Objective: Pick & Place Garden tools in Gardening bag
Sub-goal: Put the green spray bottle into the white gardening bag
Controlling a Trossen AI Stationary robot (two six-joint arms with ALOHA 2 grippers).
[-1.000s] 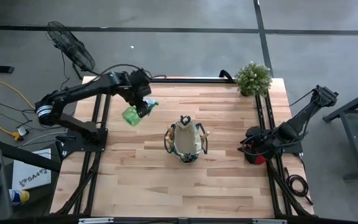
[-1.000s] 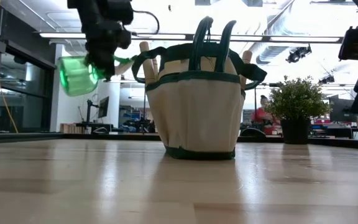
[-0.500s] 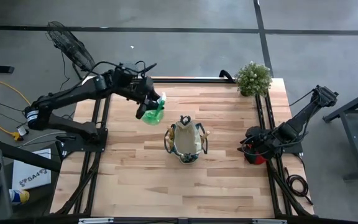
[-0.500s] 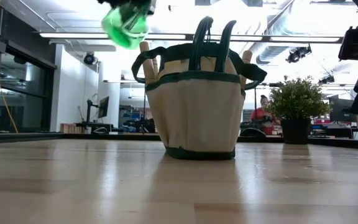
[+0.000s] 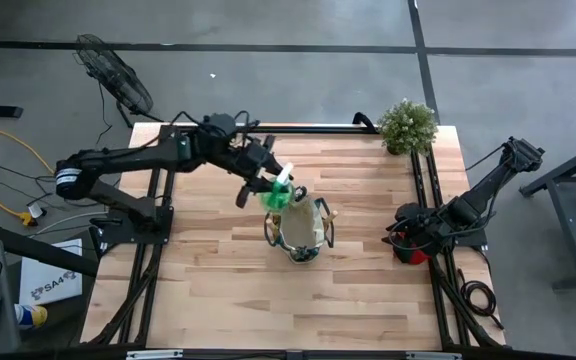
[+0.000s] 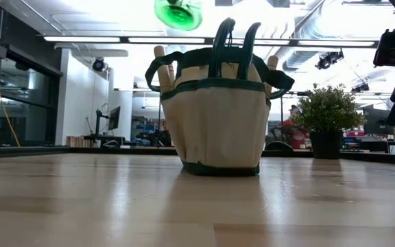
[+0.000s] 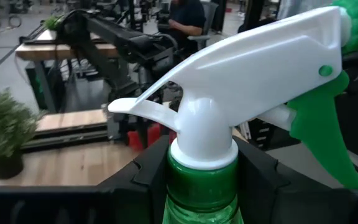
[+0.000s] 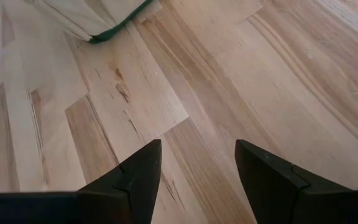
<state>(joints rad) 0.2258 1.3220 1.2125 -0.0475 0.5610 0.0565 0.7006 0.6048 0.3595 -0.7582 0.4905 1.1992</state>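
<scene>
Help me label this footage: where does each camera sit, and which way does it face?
High view: overhead, straight down; both arms, left gripper over the gardening bag.
Low view: table height, level; bag, spray bottle above.
Left wrist: on the left arm; its fingers clamp the bottle.
Right wrist: on the right arm, facing tabletop; right gripper open, empty.
Shared: high and low both show the plant.

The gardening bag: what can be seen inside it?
Wooden tool handles stick up from the gardening bag. Its cloth walls hide the rest. The left gripper holds the green spray bottle above its rim.
</scene>
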